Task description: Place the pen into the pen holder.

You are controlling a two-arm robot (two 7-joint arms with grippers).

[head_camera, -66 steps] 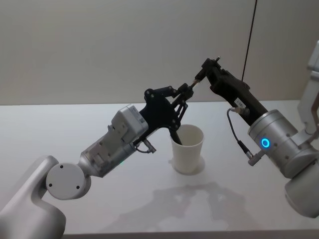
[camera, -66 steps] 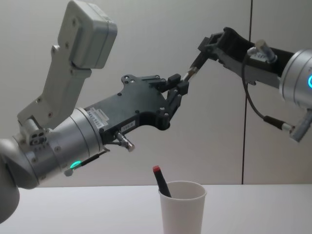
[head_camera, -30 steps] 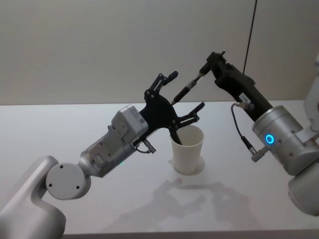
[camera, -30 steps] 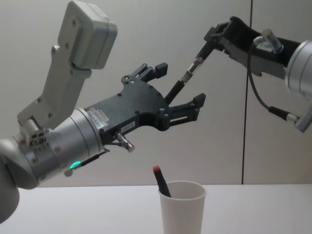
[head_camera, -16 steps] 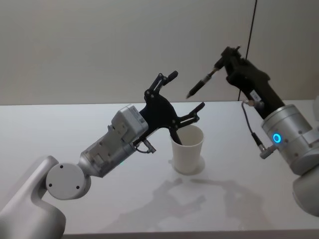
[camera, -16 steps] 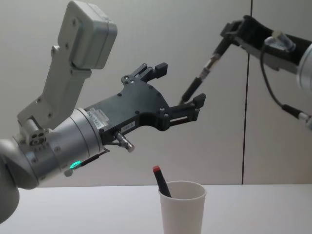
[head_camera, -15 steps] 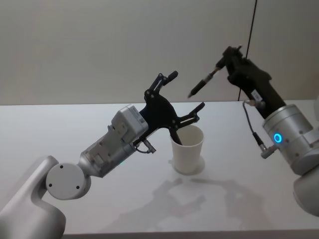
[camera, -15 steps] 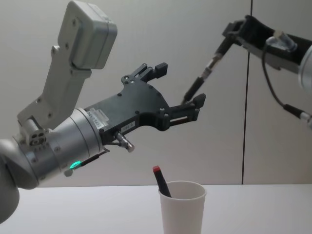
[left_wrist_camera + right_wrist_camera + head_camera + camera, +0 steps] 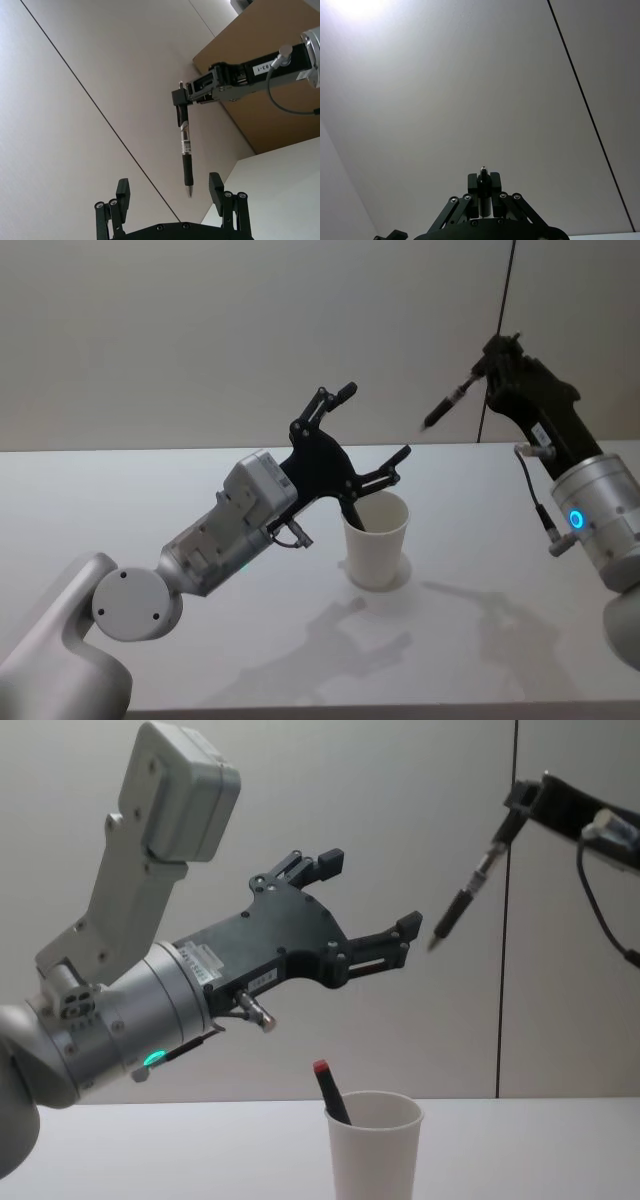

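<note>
Black pen (image 9: 462,904) pinched in right gripper (image 9: 517,808); label unreadable.

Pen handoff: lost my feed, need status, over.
Right gripper shut on the pen, high, right of the cup. Left gripper open, empty, above pen holder. Red-capped pen already inside.

wall (image 9: 200,340): plain pale grey, far side | seam (image 9: 508,300): thin dark vertical line, far right | surface (image 9: 150,490): white, smooth, soft shadows near centre | panel (image 9: 280,85): brown board beside the wall | light: bright glow overhead (image 9: 355,7)
</note>
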